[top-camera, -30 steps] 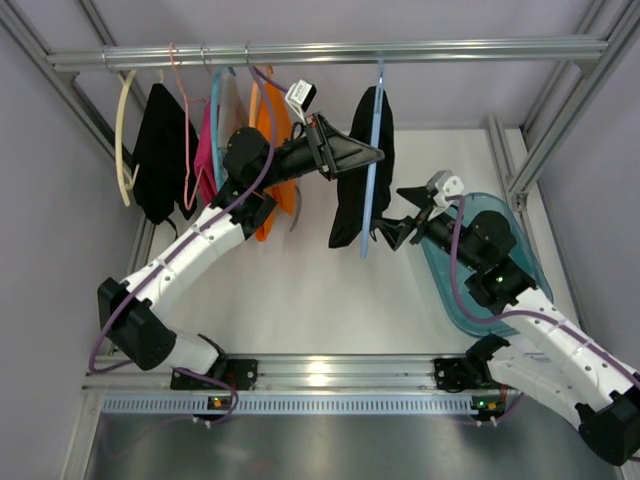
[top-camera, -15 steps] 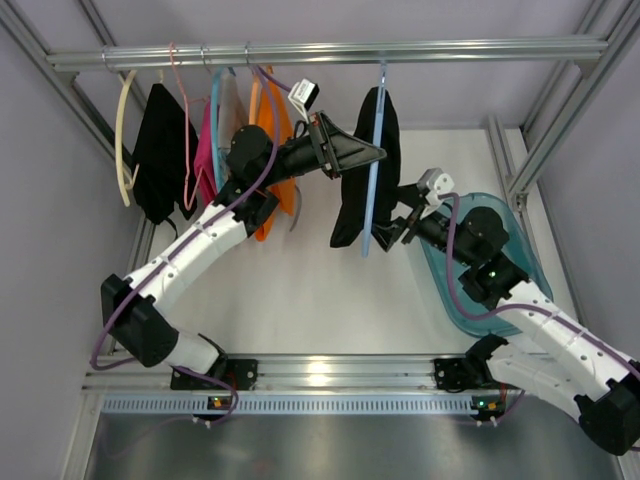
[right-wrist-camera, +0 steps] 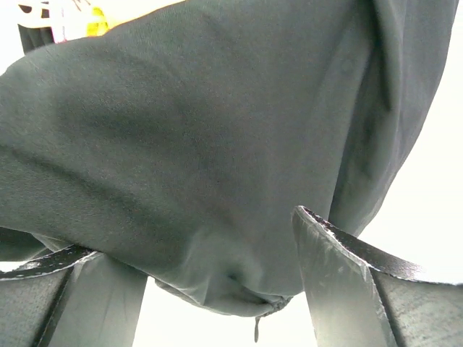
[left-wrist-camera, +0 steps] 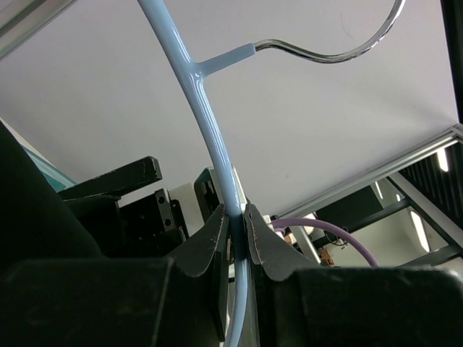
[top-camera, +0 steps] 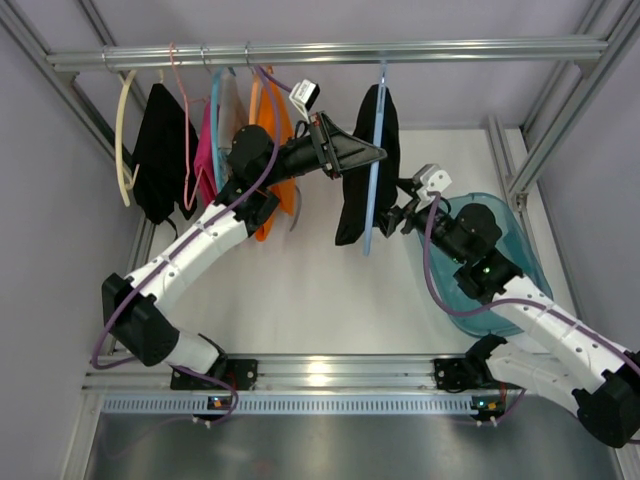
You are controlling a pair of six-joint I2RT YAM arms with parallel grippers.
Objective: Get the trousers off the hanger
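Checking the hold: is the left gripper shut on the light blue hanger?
Yes, the left gripper pinches the light blue hanger between its fingers in the wrist view.

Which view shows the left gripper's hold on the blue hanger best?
Left wrist: the left gripper is shut on the blue hanger below its hook. Top external shows the hanger edge-on, carrying the black trousers; right wrist shows only those trousers.

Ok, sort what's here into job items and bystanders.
Job: black trousers, light blue hanger, left gripper shut on the hanger, right gripper open around their hem.
Bystanders: teal bin, pink garment, orange garment, cream hanger, black garment at far left.
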